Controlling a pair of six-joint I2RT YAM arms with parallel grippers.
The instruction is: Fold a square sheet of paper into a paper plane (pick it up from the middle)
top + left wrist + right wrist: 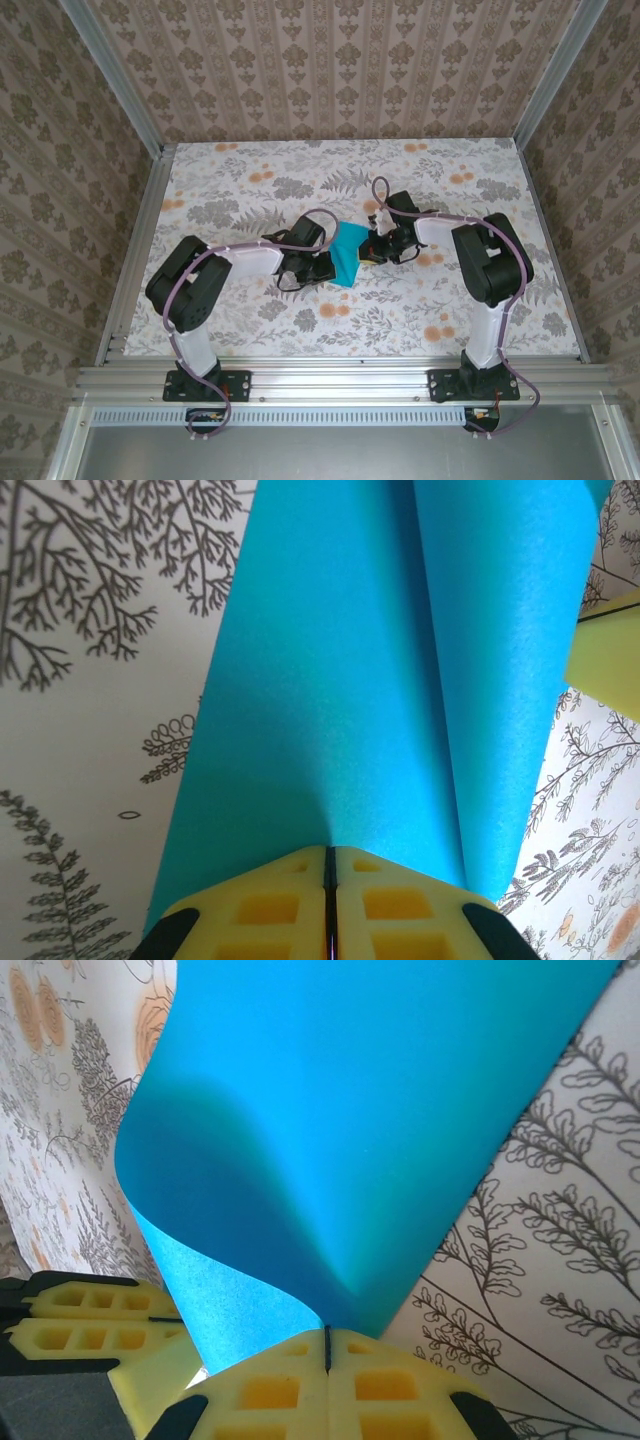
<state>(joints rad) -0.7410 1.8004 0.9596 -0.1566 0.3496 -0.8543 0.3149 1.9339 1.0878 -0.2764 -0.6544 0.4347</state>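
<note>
The square sheet of paper [348, 255] is teal-blue and sits at the middle of the table, between the two arms. My left gripper [328, 268] is shut on its left edge. In the left wrist view the yellow fingertips [300, 865] of the left gripper [328, 852] pinch the sheet [340, 680]. My right gripper [372, 248] is shut on the opposite edge. In the right wrist view the right gripper [327, 1335] clamps the sheet [380, 1110], which bows and curls between the two grips. It is a bent sheet, not a paper plane.
The floral table top [250, 180] stretches around the paper on all sides. Aluminium rails [340, 375] run along the near edge and up the sides. Patterned walls [330, 60] close off the back and sides. The left gripper's yellow fingers [90, 1320] show in the right wrist view.
</note>
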